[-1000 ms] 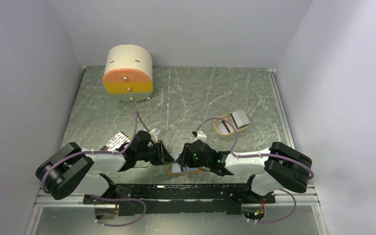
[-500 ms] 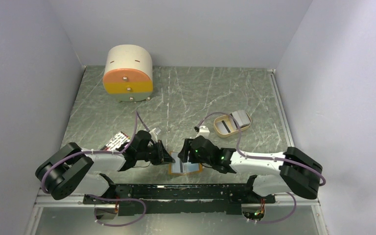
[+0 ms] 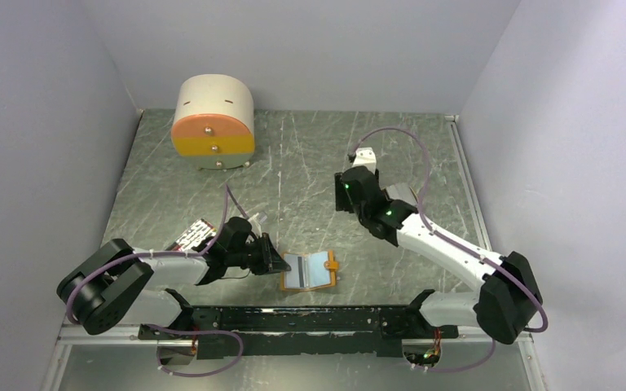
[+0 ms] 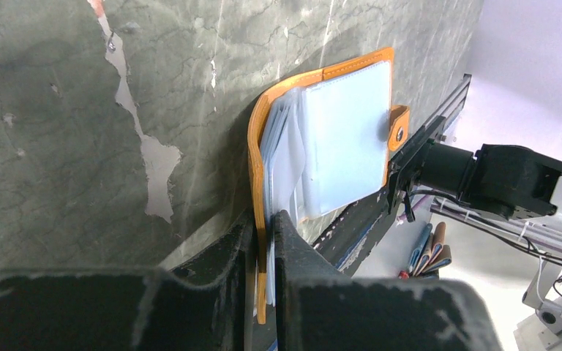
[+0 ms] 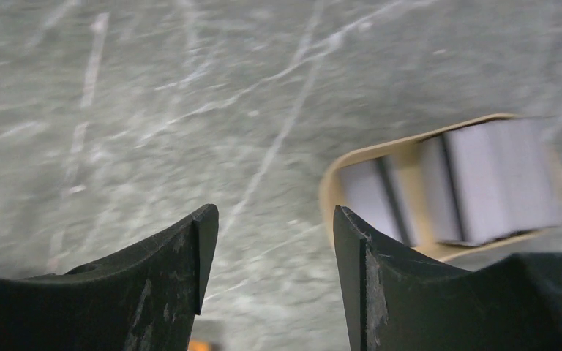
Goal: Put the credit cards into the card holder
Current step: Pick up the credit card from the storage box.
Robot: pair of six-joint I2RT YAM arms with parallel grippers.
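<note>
The card holder (image 3: pixel 310 270) lies open near the front edge, orange cover down and pale blue sleeves up. My left gripper (image 3: pixel 277 262) is shut on its left edge. In the left wrist view the orange cover (image 4: pixel 262 183) stands pinched between the two fingers, and the snap tab (image 4: pixel 398 127) sticks out on the far side. My right gripper (image 3: pixel 350 191) hangs raised over the middle right, open and empty (image 5: pixel 274 219). Just beyond its right fingertip, pale grey credit cards (image 5: pixel 494 179) lie in a tan oval tray (image 5: pixel 380 150). From above, the right arm hides most of the tray and cards.
A round cream-and-orange drawer box (image 3: pixel 213 122) stands at the back left. A small patterned packet (image 3: pixel 194 235) lies beside the left arm. A black rail (image 3: pixel 310 316) runs along the near edge. Grey walls close in on three sides.
The right arm has lifted off the card holder and swung back and right, over the tray, its jaws widening. The left gripper has closed on the holder's left edge and stays there.
</note>
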